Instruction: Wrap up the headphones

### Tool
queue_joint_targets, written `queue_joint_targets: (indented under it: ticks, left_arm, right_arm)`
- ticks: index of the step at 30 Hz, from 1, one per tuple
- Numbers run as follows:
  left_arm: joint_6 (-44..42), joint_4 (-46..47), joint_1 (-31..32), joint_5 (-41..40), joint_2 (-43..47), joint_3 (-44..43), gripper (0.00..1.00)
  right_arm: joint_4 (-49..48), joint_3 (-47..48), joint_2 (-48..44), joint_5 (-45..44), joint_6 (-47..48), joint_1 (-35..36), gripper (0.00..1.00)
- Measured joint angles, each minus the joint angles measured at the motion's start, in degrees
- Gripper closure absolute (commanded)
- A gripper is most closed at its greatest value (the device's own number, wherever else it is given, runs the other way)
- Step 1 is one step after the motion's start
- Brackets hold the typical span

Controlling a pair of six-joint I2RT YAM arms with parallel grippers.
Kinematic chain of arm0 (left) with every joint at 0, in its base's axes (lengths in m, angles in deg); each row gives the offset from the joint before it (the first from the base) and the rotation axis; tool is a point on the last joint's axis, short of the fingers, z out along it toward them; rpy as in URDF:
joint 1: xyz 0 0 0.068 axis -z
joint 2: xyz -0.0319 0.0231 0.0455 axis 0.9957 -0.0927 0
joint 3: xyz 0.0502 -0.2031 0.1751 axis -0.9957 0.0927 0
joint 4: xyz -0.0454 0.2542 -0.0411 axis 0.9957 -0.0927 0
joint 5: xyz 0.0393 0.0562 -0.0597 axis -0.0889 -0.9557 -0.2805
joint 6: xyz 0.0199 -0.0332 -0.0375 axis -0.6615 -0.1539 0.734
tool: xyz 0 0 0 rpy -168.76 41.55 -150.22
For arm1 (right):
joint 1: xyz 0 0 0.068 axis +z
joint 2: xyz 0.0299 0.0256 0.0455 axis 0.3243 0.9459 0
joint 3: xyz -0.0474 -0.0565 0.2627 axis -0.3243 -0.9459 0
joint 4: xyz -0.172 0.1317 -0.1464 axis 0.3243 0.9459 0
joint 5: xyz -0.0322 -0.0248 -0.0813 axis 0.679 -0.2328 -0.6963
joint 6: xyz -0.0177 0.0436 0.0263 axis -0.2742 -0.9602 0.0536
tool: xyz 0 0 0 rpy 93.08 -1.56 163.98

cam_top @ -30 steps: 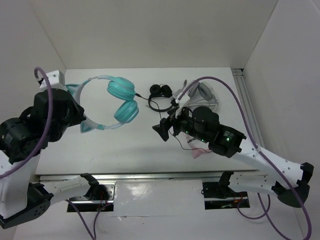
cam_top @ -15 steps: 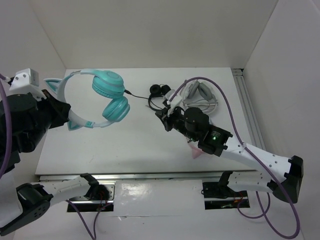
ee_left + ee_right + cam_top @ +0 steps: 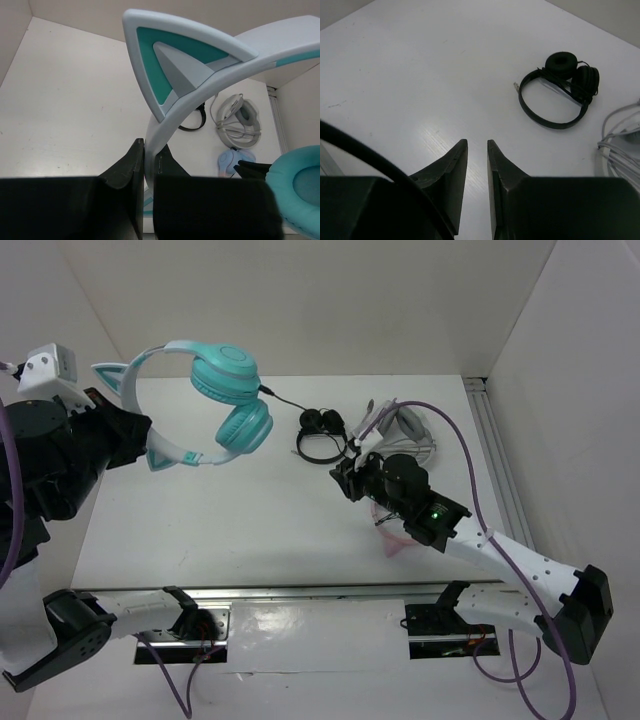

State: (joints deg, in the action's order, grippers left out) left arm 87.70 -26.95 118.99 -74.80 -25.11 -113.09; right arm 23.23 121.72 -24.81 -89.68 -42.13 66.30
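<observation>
The teal headphones [image 3: 225,390] hang in the air over the table's back left. My left gripper [image 3: 143,438] is shut on their white-and-teal headband near a cat ear [image 3: 170,60]. In the left wrist view the band passes between the left gripper [image 3: 149,150] jaws, and one teal ear cup [image 3: 300,195] shows at the right edge. A thin black cable [image 3: 283,400] leaves the upper ear cup and runs right toward the table's middle. My right gripper [image 3: 345,480] hovers well above the middle. In the right wrist view the right gripper [image 3: 477,145] has a narrow gap between its jaws with only bare table in it.
Small black headphones [image 3: 320,435] lie just behind the right gripper. A grey headset with a coiled pale cable [image 3: 405,430] lies at the back right. Pink-and-blue headphones [image 3: 395,535] lie under the right arm. White walls close in the left, back and right sides.
The left gripper has lifted the headphones higher and toward the back. The right gripper's jaws went from wide open to a narrow gap, and it moved toward the black headphones.
</observation>
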Motion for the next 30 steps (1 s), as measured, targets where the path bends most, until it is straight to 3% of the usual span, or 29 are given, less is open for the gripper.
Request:
queue_joint_targets:
  ticks: [3, 10, 14, 15, 16, 17, 18, 24, 30]
  left_arm:
    - [0.00, 1.62, 0.00, 0.28, -0.72, -0.07, 1.00]
    - [0.02, 3.54, 0.00, -1.25, -1.51, 0.68, 1.00]
    - [0.00, 4.17, 0.00, -4.83, -1.44, 0.68, 1.00]
    - [0.00, 4.35, 0.00, -5.81, -1.42, 0.70, 1.00]
    - [0.00, 4.57, 0.00, -6.69, -1.36, 0.90, 1.00]
    - [0.00, 4.79, 0.00, -7.48, -1.20, 1.29, 1.00]
    - [0.02, 5.03, 0.00, -8.20, -1.03, 1.95, 1.00]
    - [-0.13, 6.84, 0.00, -12.68, -0.35, 8.31, 1.00]
    - [-2.67, 12.31, -0.11, -19.63, 0.20, 24.11, 1.00]
  right_arm:
    - [-0.42, -1.29, -0.13, 1.01, -0.87, -2.10, 0.64]
    - [-0.31, -4.57, -2.10, -1.16, -3.17, -3.76, 0.63]
    - [-0.07, -4.61, -3.48, -3.17, -4.57, -3.78, 0.47]
    - [0.24, -4.63, -3.85, -3.61, -4.96, -3.78, 0.50]
    - [0.52, -4.63, -4.15, -4.00, -5.14, -3.78, 0.64]
    - [0.68, -4.74, -4.57, -4.28, -5.35, -3.78, 0.88]
    - [0.79, -5.03, -5.09, -4.50, -5.70, -3.78, 1.00]
    - [4.35, -5.20, -7.48, -4.33, -8.39, -3.87, 1.00]
    - [17.00, 3.87, -7.67, -5.51, -8.61, -2.89, 1.00]
